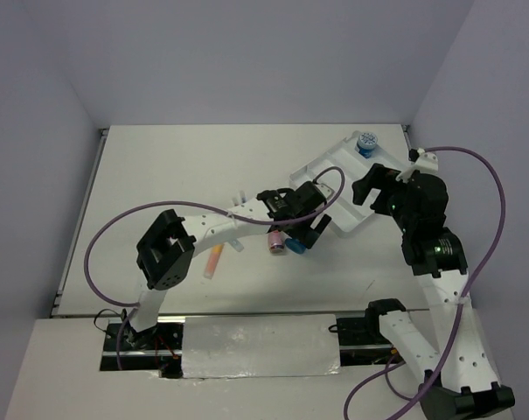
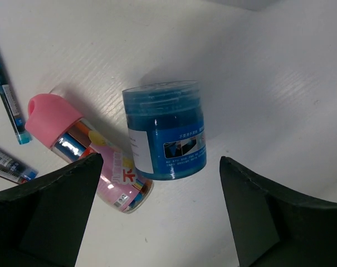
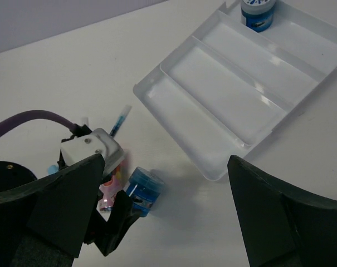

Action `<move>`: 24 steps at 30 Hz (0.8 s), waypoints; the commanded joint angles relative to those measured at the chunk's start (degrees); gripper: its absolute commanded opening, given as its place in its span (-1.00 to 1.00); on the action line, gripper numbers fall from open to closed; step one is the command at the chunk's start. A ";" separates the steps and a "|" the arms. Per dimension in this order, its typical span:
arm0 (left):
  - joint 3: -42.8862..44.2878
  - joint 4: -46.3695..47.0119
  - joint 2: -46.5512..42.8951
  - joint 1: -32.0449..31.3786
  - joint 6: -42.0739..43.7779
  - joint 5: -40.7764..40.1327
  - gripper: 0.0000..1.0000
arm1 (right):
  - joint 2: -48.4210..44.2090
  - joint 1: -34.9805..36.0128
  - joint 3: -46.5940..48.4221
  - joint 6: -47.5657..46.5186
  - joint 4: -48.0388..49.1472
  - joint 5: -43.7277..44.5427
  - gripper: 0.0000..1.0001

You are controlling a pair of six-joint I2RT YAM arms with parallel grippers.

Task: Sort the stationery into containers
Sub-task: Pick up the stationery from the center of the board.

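The left fingers [image 2: 45, 222], spread and released, flanked a blue jar [image 2: 165, 130] lying on its side on the counter [image 2: 279, 83], with a pink tube [image 2: 79, 139] just beside it. The right fingers [image 3: 285, 222] hung open, grasping nothing. Beyond them sat the white tray [image 3: 224, 94], a second jar [image 3: 258, 12] in its far compartment.

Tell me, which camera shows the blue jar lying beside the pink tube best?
Left wrist: the blue jar fills the centre, its label visible, beside the pink tube. Top external shows only a blue speck; right wrist shows it small, near the bottom.

pink tube [image 2: 96, 153] beside blue jar [image 2: 165, 130], other side free
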 commanded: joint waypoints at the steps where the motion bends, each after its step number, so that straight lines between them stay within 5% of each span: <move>1: -0.30 1.06 0.51 -0.59 -1.10 -3.51 0.99 | -0.39 -0.16 0.96 0.48 0.16 -1.80 0.99; 11: -2.77 6.07 3.59 -0.60 0.48 -1.58 0.96 | -2.06 -0.16 0.43 0.39 2.36 -9.45 0.99; 16: -3.82 8.10 5.26 -0.60 0.48 1.23 0.79 | -1.97 -0.16 0.08 0.30 2.71 -9.89 0.99; 24: -5.93 11.15 1.94 -0.68 -0.75 7.11 -0.64 | -2.15 -0.16 0.25 1.87 2.80 -6.91 1.00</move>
